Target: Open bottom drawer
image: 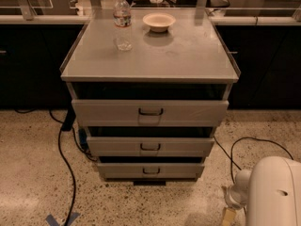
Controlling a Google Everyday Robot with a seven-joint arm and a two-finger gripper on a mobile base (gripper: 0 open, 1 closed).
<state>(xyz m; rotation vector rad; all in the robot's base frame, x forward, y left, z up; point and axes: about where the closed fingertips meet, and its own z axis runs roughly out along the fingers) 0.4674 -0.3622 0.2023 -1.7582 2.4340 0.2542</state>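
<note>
The reach is only beginning: the bottom drawer point(178, 170), lowest of three and seemingly nearly shut, is well apart from the pincer point(229, 214) low at its right, whose opening I cannot tell, and which must next reach the small handle point(151, 171).

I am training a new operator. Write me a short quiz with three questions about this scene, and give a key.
1. True or false: the bottle stands left of the bowl in the picture.
2. Where is the handle of the bottom drawer? A centre; B left edge; C right edge.
3. Fill in: the gripper is ___ view; its fingers show by the white arm, lower right.
Key: 1 true; 2 A; 3 in.
</note>
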